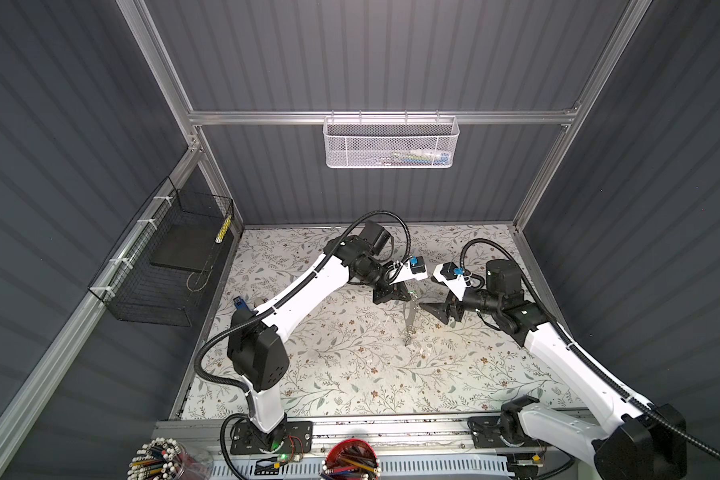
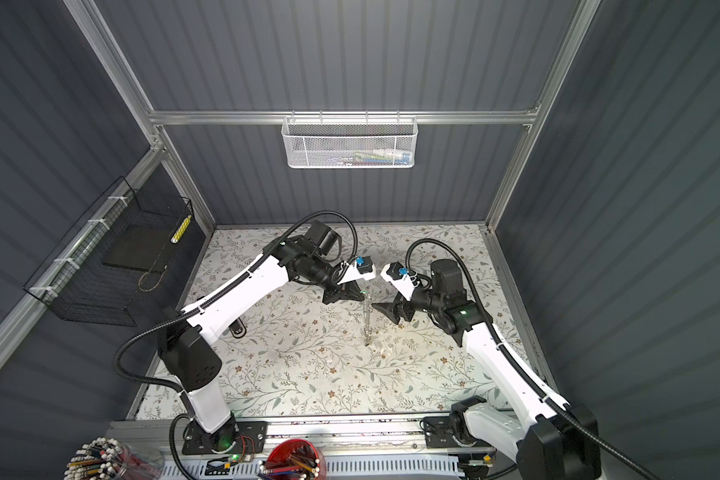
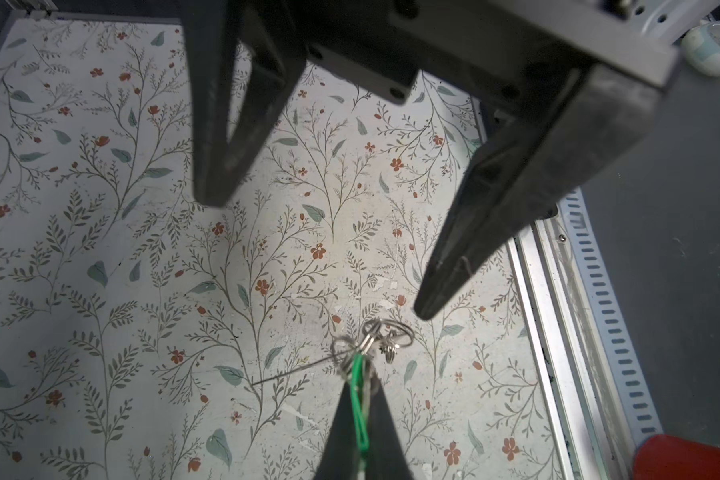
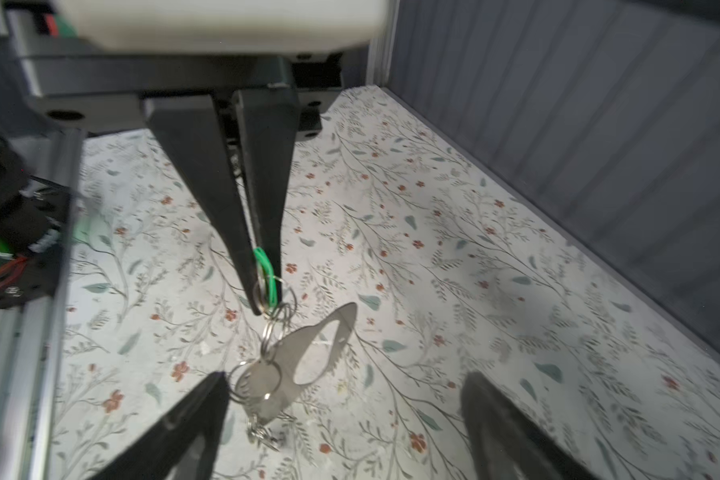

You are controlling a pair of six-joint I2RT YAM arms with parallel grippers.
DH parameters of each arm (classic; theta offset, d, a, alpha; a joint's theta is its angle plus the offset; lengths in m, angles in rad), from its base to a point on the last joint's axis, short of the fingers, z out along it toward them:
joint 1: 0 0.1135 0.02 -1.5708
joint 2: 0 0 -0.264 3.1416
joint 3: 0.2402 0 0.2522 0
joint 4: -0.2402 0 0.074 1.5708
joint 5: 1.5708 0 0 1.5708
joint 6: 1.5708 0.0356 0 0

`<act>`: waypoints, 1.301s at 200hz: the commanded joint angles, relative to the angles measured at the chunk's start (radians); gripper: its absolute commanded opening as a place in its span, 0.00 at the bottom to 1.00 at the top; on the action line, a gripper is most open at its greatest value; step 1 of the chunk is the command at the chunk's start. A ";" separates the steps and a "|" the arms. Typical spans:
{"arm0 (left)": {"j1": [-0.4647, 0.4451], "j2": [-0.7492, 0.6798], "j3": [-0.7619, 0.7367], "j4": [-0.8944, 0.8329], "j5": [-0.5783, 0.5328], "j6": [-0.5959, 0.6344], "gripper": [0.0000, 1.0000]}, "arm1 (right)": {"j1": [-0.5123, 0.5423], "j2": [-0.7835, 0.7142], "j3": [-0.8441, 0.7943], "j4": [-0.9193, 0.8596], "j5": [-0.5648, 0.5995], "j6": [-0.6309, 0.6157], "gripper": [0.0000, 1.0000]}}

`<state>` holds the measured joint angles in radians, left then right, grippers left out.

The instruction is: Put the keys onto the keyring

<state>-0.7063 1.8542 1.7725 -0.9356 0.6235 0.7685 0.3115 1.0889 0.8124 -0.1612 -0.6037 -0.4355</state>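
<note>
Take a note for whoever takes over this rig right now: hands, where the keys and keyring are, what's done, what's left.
Left hand: shut on the green tag.
Right hand: open, empty, close beside the keyring.
Keyring: hanging below the tag by linked split rings.
Done: the green-tagged key appears attached.
Left: second key unclear; check the metal cluster at the keyring's lower end.

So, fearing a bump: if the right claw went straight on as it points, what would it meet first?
Likely the keyring, dangling just ahead of the open right claw from the green tag that the left claw pinches; depth unclear.
</note>
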 commanded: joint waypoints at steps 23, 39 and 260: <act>0.104 0.104 -0.139 0.048 -0.092 -0.039 0.00 | -0.031 -0.024 -0.101 0.038 0.359 0.092 0.99; 0.156 0.057 -0.254 0.129 -0.137 -0.057 0.00 | -0.041 -0.030 -0.180 0.134 0.392 0.123 0.99; 0.646 -0.227 -1.377 1.903 -0.555 -0.658 1.00 | -0.382 0.364 -0.596 1.321 0.343 0.402 0.99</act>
<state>-0.0834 1.5299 0.4026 0.5755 0.0349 0.2302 -0.0719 1.4628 0.1669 1.1141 -0.2443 -0.0441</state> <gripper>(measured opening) 0.997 0.991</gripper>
